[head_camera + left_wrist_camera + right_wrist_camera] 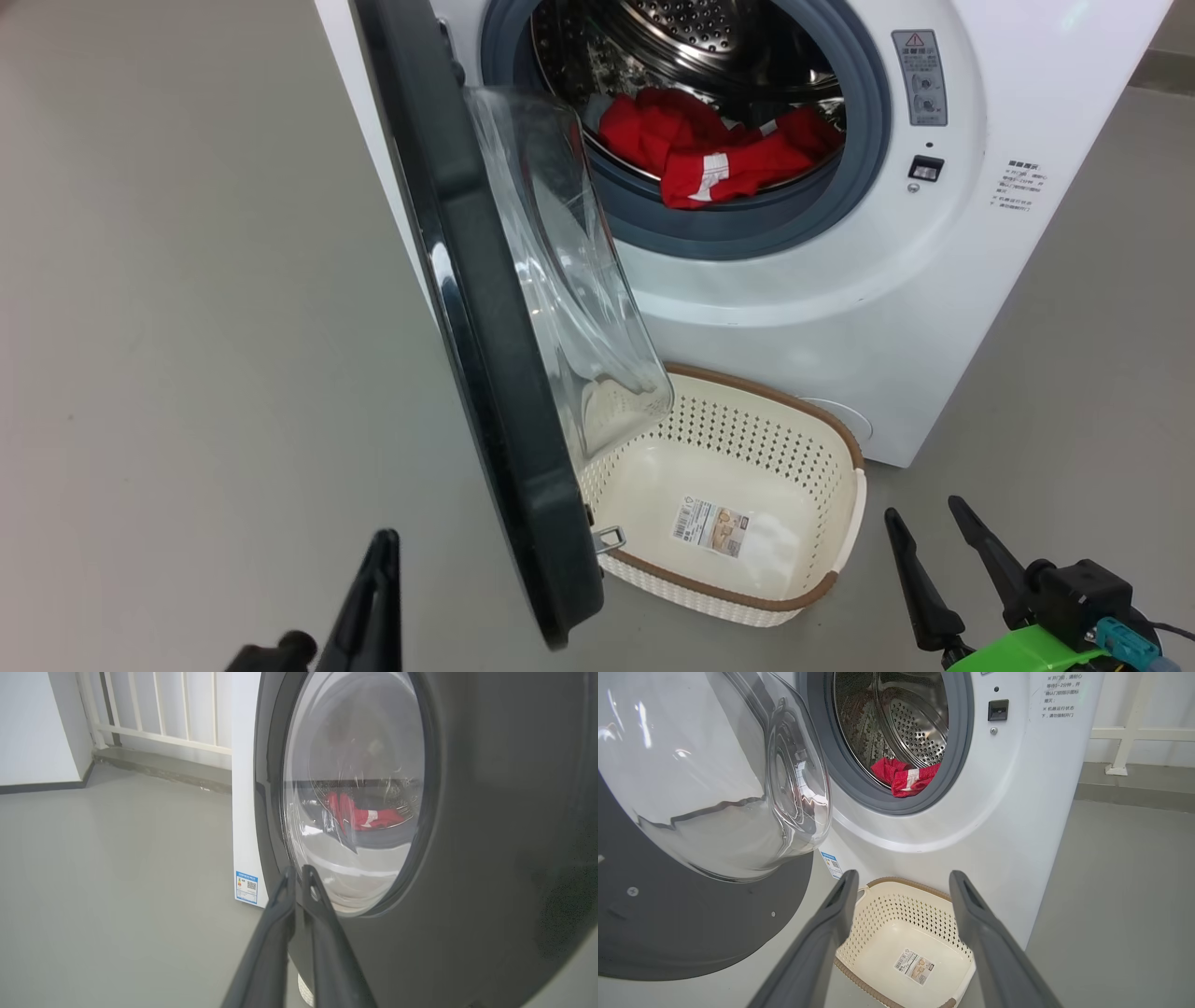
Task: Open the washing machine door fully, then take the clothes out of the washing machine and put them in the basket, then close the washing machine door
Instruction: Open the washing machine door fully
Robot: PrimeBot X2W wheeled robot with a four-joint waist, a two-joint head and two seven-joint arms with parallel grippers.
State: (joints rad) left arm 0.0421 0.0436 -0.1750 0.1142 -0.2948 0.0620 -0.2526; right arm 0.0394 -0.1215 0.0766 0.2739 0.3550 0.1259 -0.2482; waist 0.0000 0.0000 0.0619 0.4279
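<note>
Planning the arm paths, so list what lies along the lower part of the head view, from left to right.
left gripper → washing machine door → basket → right gripper

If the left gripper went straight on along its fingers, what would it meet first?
Probably the washing machine door: the left gripper points at its outer face, where the black rim meets the glass window's lower edge. Distance is unclear.
</note>
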